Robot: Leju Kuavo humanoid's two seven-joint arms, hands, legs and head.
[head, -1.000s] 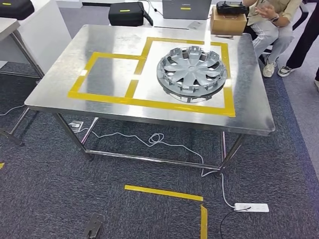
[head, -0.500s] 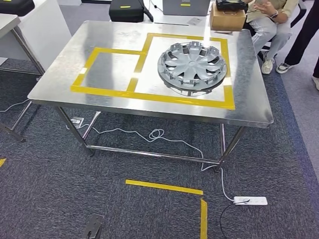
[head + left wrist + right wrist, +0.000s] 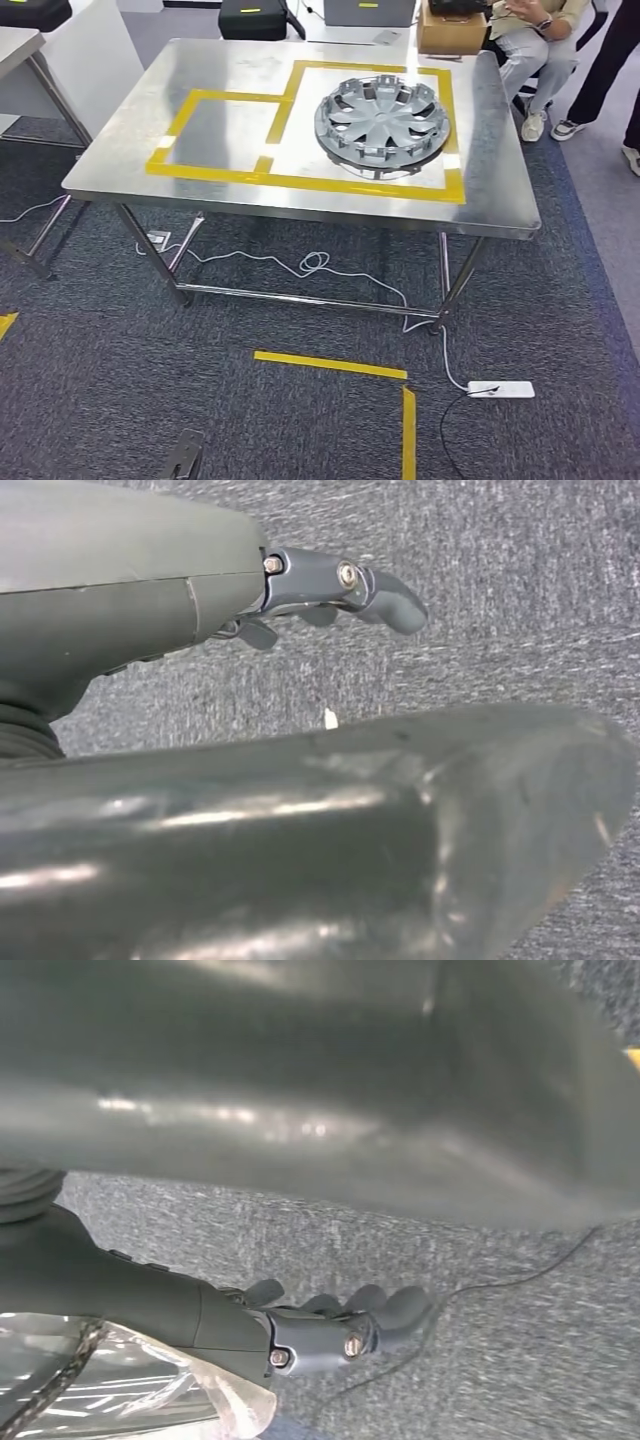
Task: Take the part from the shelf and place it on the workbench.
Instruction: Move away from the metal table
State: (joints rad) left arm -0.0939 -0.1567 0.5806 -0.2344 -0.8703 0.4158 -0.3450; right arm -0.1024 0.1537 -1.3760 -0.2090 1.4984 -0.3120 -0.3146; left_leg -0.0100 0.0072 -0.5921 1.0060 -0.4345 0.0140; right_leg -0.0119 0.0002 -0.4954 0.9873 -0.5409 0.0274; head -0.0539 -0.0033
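Whole view shifted over the last second: table (image 3: 136, 170) now higher and farther in the head view, hubcap (image 3: 383, 122) unmoved inside the larger yellow-taped square (image 3: 448, 140), so camera motion, not a move of the things. Part already resting on the table, likely the placing step done. Left hand (image 3: 332, 585) hanging over carpet, fingers loosely extended, holding nothing; right hand (image 3: 332, 1325) likewise empty, clear plastic wrap beside it. Person (image 3: 537, 40) seated beyond the far corner.

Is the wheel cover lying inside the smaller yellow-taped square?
No, the wheel cover lies in the larger taped square, beside the bare smaller one.
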